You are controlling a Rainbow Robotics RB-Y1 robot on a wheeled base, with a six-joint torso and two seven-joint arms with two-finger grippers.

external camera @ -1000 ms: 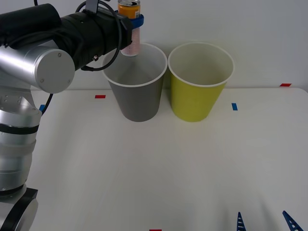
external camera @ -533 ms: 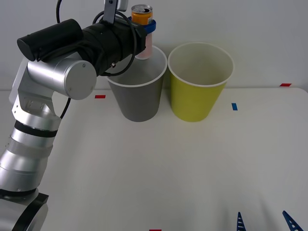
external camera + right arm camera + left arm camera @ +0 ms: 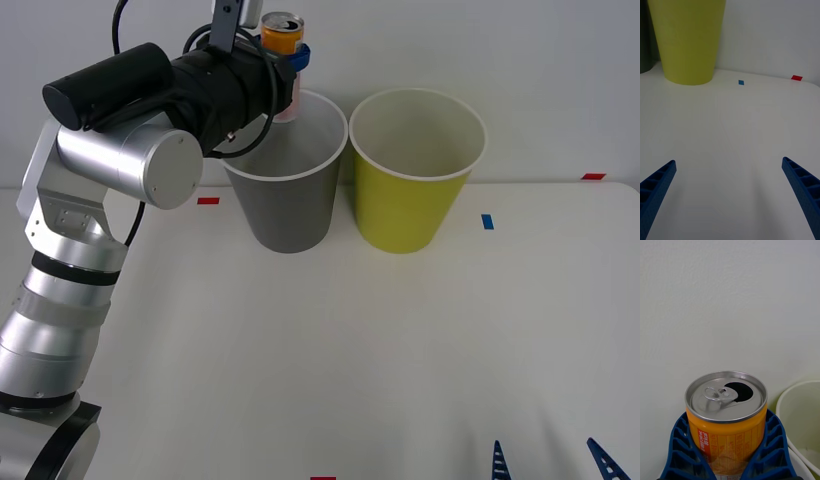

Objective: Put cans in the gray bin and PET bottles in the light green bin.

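Observation:
My left gripper is shut on the small orange can, holding it upright above the opening of the gray bin. In the left wrist view the can with its silver top and open pull-tab sits between my blue fingers. The light green bin stands right of the gray one, and shows in the right wrist view as the light green bin. My right gripper is open low at the front right, its fingers wide apart over bare table.
Small red and blue tape marks dot the white table. A pale wall stands behind the bins. My left arm reaches over the table's left side.
The left gripper with the can first swung right over the gray bin, then shifted slightly back left. The right gripper has stayed put.

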